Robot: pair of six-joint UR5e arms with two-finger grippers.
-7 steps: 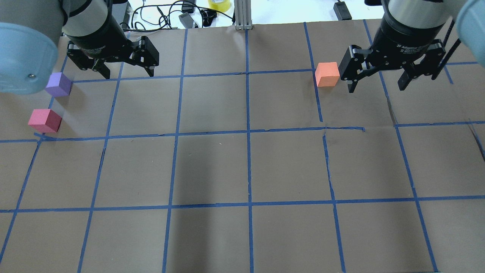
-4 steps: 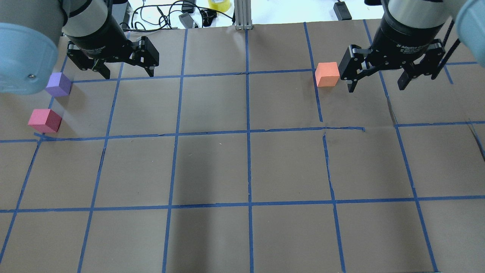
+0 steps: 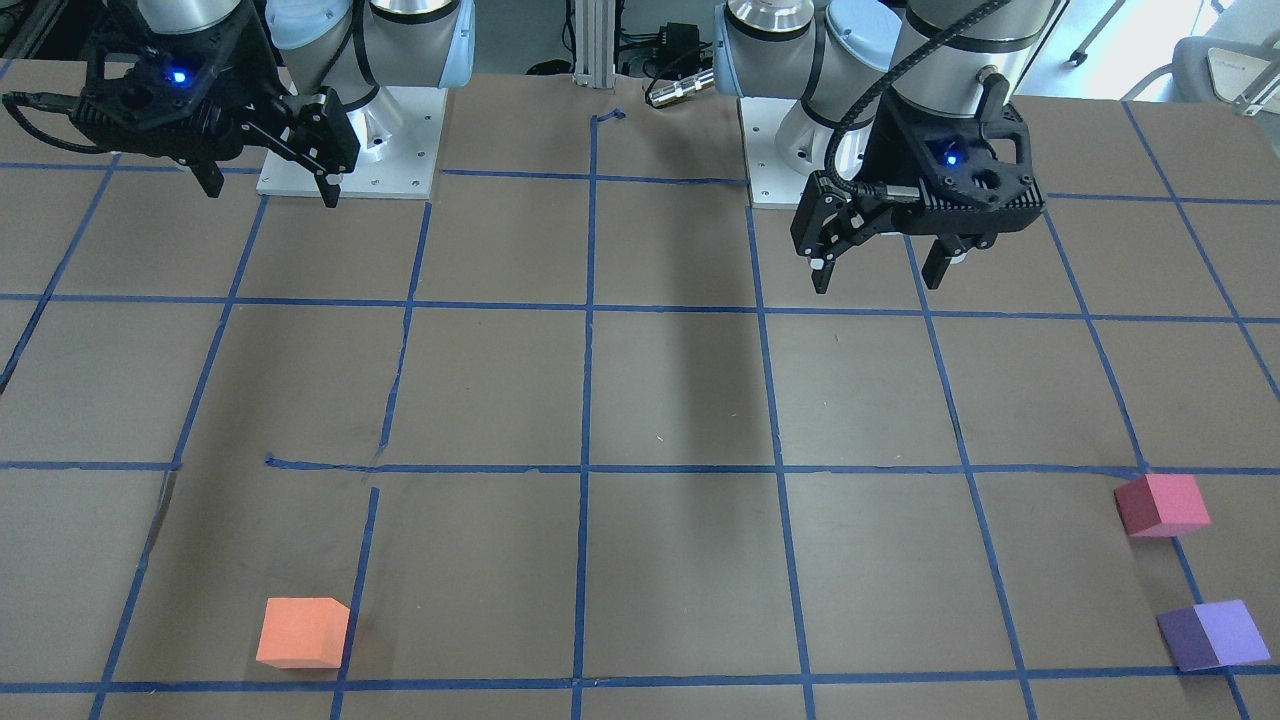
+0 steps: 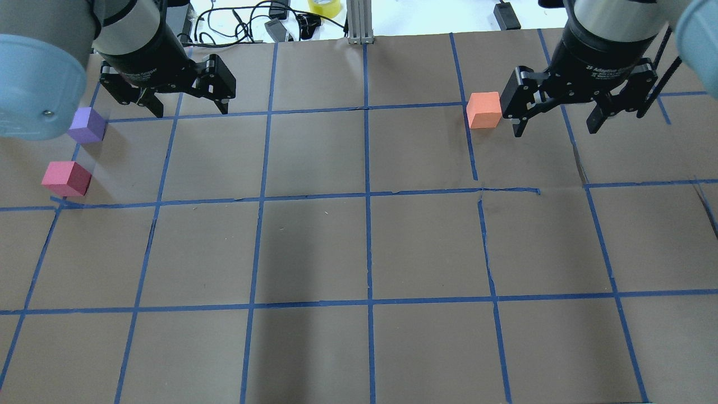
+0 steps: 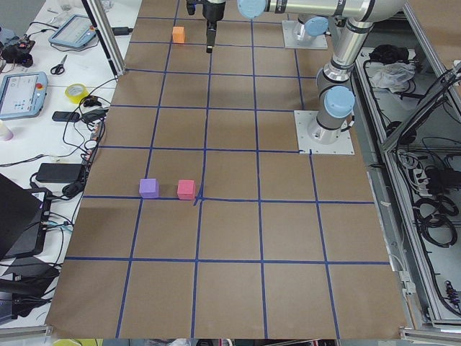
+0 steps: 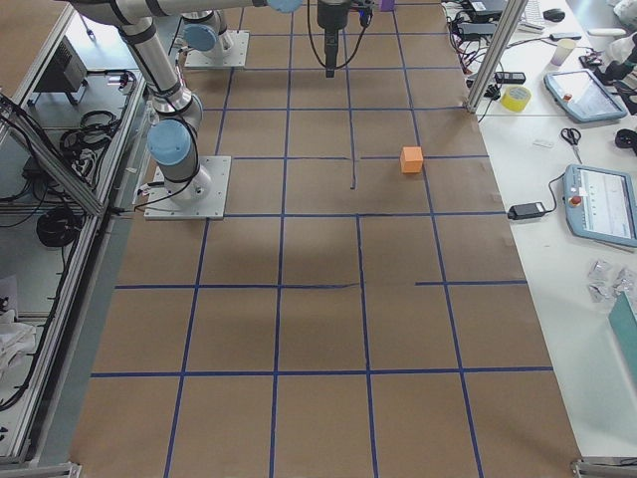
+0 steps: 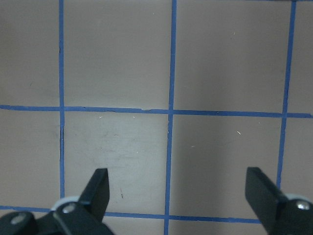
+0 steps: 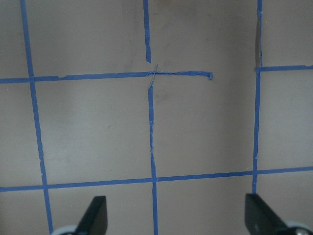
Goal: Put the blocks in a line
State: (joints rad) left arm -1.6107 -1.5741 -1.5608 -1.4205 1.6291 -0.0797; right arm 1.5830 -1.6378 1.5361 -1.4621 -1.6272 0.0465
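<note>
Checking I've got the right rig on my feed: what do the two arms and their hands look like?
The left arm and right arm are silver-grey tubes with pale blue joint caps. The left hand and right hand are matte black, two-fingered, each with a blue light. White "Adaptive" lettering marks the right wrist collar. A black cable runs down to the left hand.

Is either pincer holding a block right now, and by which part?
Nothing is held. The left pincer and right pincer are both open and empty; the orange block, pinkish-red block and purple block all sit on the table.
</note>
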